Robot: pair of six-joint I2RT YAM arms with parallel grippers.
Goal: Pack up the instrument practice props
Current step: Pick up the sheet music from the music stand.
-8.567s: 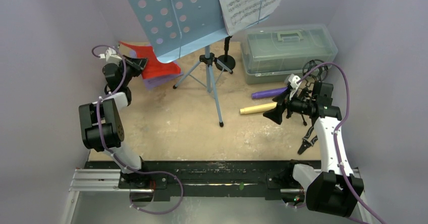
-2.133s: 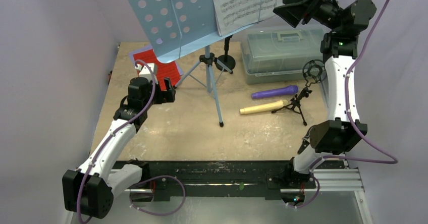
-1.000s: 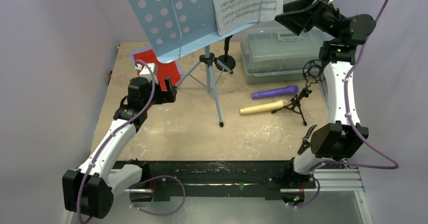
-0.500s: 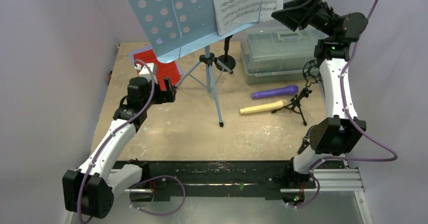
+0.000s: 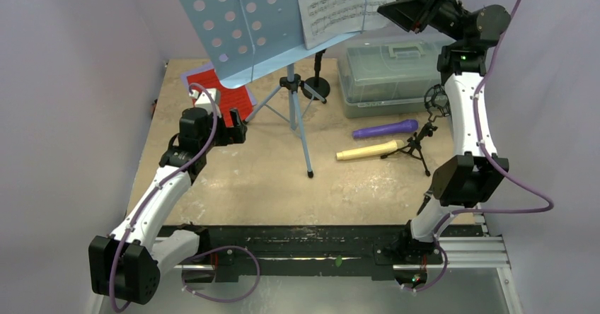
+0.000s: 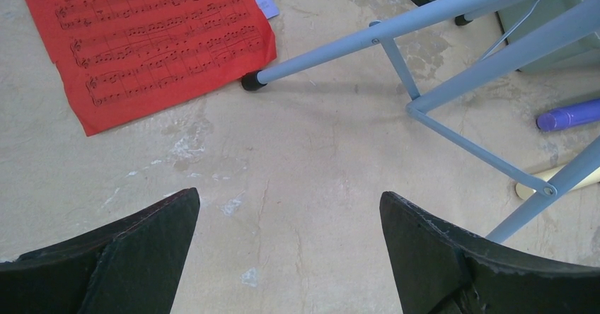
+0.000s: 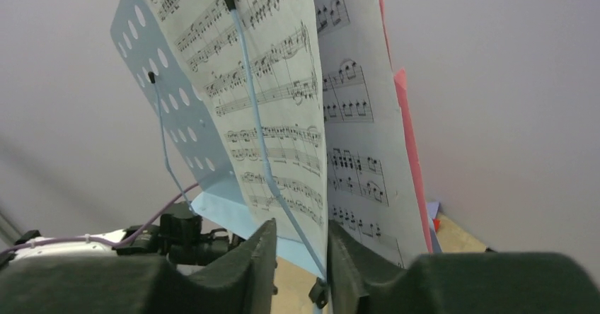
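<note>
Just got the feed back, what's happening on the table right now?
The right gripper is up at the light-blue music rest, its fingers set narrowly either side of the sheet music's right edge; whether they have clamped it is unclear. The left gripper hovers wide open over the table beside the red folder, holding nothing. The purple microphone, cream microphone and tripod mic holder sit on the table, not yet packed; the grey-green box has its lid on.

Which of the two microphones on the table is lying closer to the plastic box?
The purple microphone. It lies between the box and the cream microphone, which sits nearer the arms' bases.
</note>
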